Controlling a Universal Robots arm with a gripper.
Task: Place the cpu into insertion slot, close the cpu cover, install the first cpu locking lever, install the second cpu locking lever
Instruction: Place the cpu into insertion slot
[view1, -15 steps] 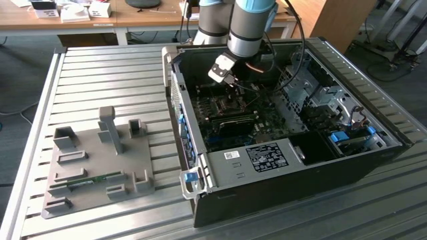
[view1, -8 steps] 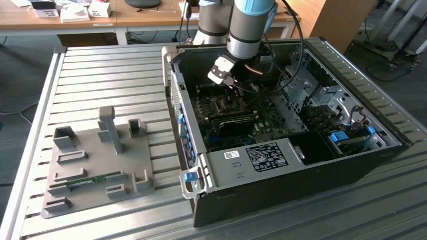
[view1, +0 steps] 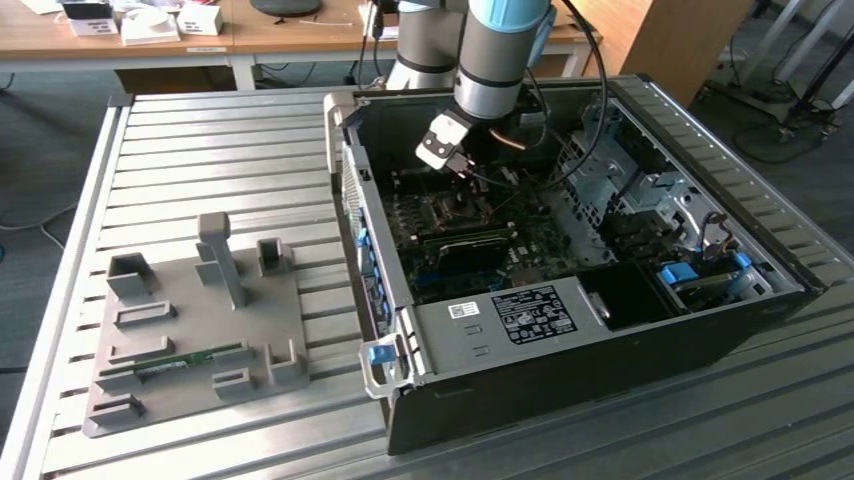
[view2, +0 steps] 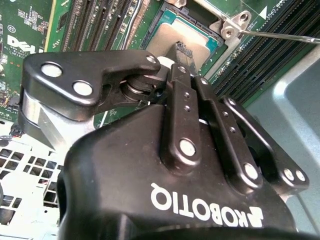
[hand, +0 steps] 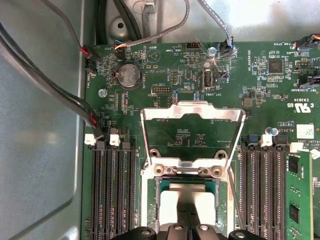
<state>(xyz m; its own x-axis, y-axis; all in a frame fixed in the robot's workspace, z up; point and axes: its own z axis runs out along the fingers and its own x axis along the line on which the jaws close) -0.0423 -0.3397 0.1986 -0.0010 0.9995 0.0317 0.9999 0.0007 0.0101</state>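
In the upper middle of the exterior view, the gripper (view1: 465, 172) reaches into the computer case (view1: 561, 375). Its fingers are pressed together (tips at the socketed cpu (hand: 172, 204)). The cpu cover (hand: 165, 113) stands open.

Tally: one cpu (hand: 167, 207), one cpu cover (hand: 192, 114), one coin cell (hand: 128, 75), one gripper (view2: 181, 52), one open computer case (view1: 574, 390), one grey fixture tray (view1: 187, 300), one slatted table (view1: 200, 150).

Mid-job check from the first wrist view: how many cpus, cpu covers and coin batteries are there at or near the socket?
cpu: 1
cpu cover: 1
coin battery: 1
Total: 3
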